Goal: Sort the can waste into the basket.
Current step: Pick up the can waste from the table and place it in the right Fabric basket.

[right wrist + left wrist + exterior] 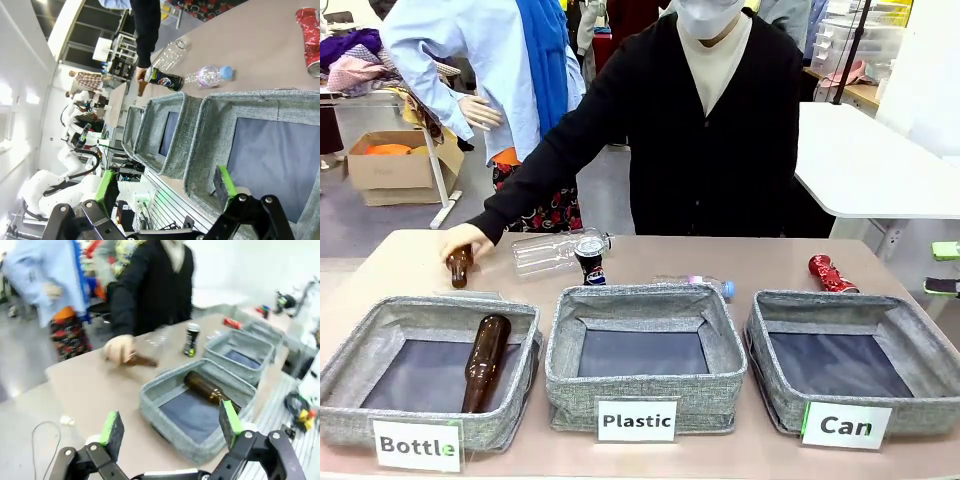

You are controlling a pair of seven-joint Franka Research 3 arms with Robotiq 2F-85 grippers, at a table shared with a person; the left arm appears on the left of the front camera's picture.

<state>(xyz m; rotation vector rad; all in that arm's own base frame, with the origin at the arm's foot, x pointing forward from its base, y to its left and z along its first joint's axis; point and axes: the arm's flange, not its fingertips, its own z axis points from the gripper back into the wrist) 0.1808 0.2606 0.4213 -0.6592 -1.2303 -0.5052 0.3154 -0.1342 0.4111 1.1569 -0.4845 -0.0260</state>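
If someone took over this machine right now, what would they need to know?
Open and holding nothing: left hand, right hand.
The dark can stands on the table behind the Plastic basket. The crushed red can lies behind the Can basket.
The person's hand is on a brown bottle.
Done: no can sorted.
Left: both cans go into the Can basket.

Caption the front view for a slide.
Hand on a brown bottle; dark can and red can sit outside the Can basket.
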